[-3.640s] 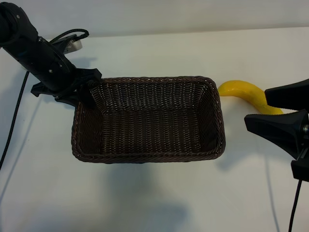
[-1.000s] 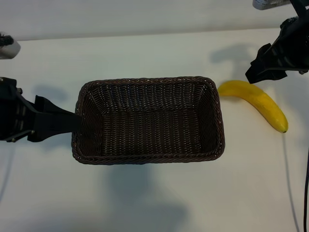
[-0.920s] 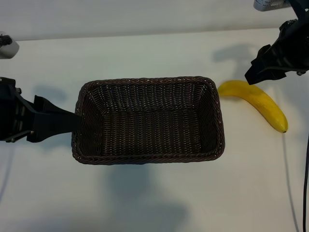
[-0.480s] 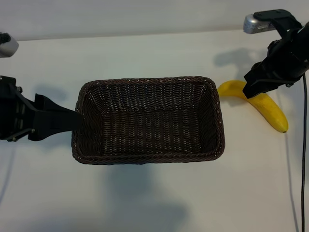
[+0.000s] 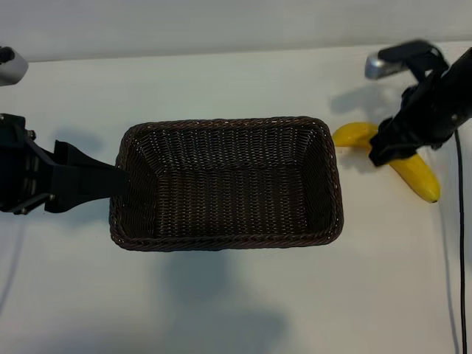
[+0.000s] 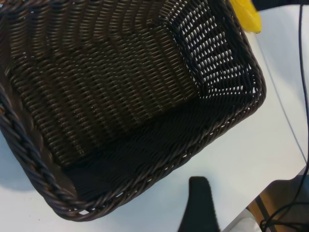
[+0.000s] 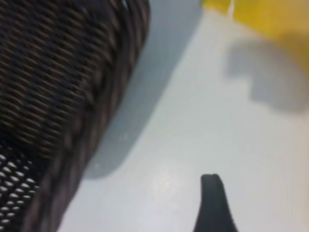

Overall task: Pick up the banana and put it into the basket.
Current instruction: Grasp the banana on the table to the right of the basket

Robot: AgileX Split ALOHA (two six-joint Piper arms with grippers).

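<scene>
The dark brown wicker basket (image 5: pixel 226 240) stands in the middle of the white table, and nothing lies in it. The yellow banana (image 5: pixel 417 177) lies on the table just right of the basket. My right gripper (image 5: pixel 382 150) hangs open over the banana's middle and hides that part; both banana ends stick out. In the right wrist view one finger (image 7: pixel 212 203) shows over bare table, with the banana (image 7: pixel 260 17) beyond it and the basket (image 7: pixel 58 96) alongside. My left gripper (image 5: pixel 110 181) is open at the basket's left rim. Its wrist view shows one finger (image 6: pixel 199 203) outside the basket (image 6: pixel 145 179).
A black cable (image 5: pixel 450 258) runs down the table's right side. The table's edge and cables (image 6: pixel 280 212) show in the left wrist view. Bare white tabletop lies in front of and behind the basket.
My right gripper has come down and forward from the back right until it covers the banana's middle. The left arm, the basket and the banana have stayed put over the last second.
</scene>
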